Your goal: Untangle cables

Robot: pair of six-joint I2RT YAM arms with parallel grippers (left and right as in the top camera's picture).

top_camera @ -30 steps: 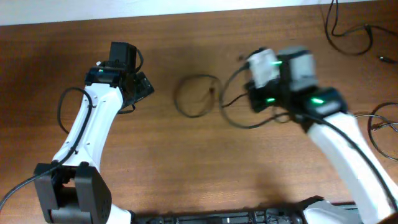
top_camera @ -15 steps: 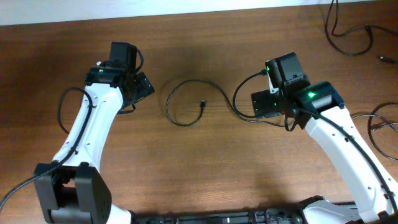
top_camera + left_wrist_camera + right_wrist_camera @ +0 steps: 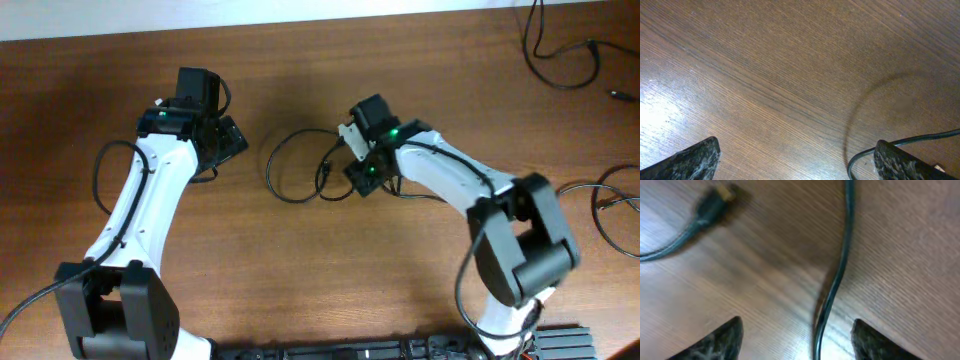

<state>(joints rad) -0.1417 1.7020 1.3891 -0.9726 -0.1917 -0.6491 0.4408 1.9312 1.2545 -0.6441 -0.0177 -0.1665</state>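
Observation:
One thin black cable [image 3: 270,170] lies in an open loop on the wooden table [image 3: 300,270] between the arms. Its plug end [image 3: 324,172] sits inside the loop. My right gripper [image 3: 362,180] hovers low over the loop's right side. In the right wrist view the cable [image 3: 840,275] runs straight up between the spread fingertips [image 3: 720,340], touching neither, and the plug [image 3: 715,205] lies at upper left. My left gripper [image 3: 232,140] stays open left of the loop. In the left wrist view a bend of the cable [image 3: 860,155] passes beside its right fingertip [image 3: 905,162].
More black cords lie at the table's far right corner [image 3: 560,50] and along the right edge [image 3: 612,200]. The thicker black wires on both arms hang close to the grippers.
The right arm has swung left from the table's right half to the cable loop. The cable loop has kept about the same size and shape. The left arm has not moved.

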